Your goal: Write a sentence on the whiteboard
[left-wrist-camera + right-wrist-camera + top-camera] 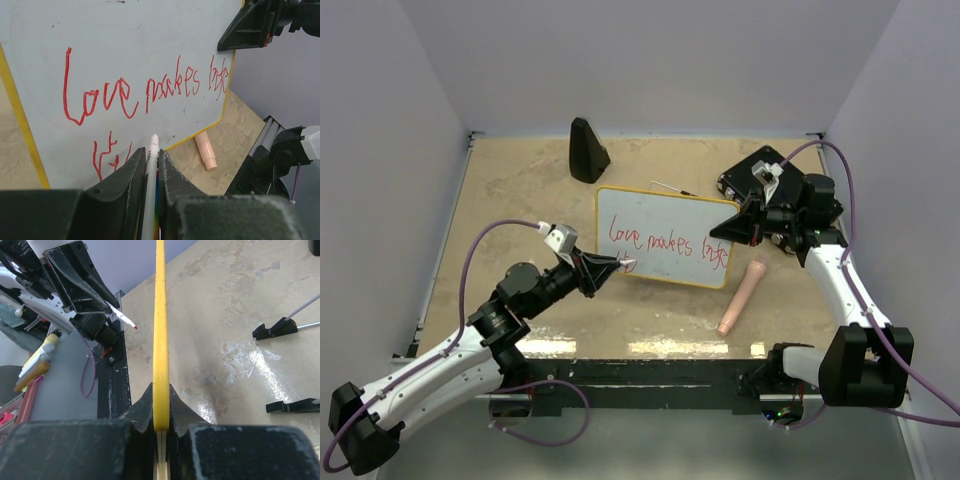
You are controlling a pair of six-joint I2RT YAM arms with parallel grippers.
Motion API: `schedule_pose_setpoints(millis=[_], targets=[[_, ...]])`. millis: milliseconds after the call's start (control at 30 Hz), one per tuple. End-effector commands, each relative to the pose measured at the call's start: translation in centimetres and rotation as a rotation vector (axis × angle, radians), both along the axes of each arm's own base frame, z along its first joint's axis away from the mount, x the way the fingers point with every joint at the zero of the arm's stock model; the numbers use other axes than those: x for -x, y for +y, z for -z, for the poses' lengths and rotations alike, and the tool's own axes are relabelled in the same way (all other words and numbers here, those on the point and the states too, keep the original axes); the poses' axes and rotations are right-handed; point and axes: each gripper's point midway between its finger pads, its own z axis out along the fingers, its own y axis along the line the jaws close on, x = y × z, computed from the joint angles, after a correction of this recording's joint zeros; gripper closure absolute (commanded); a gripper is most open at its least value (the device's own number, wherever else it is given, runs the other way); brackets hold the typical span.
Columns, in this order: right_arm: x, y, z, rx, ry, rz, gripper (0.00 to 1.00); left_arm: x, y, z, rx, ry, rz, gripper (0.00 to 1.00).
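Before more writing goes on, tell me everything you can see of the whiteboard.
The whiteboard is a small glossy white rectangle with a thin yellow rim and rounded corners. Its red writing reads roughly "Love makes", then an unclear third word, with a few strokes of a second line below. It is held tilted, its right edge clamped in the right hand.

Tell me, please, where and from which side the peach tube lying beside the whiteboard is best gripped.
Probably across its slim middle, coming straight down from above. The peach tube lies flat on the table, so both long sides are free. Grip square to its diagonal axis.
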Motion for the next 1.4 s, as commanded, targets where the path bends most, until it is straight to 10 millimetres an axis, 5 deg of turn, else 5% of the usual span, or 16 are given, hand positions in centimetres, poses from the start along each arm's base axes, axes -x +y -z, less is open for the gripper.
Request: schedule_pose_setpoints(millis=[0,733,1367], targets=[[0.7,0.1,-1.4,-0.023,-0.064,-0.057,1.0,-0.2,0.3,-1.3,0.056,-0.038,-0.02,1.0],[0.6,0.1,-1.3,-0.021,-0.072,-0.054,1.0,-1.6,-0.4,-1.2,0.069,-0.031,-0.052,1.0],[0.9,0.1,-1.7,-0.02,-0.084,-0.053,1.0,-2.3,-1.1,0.7,0.002,0.018,-0.048,1.0]])
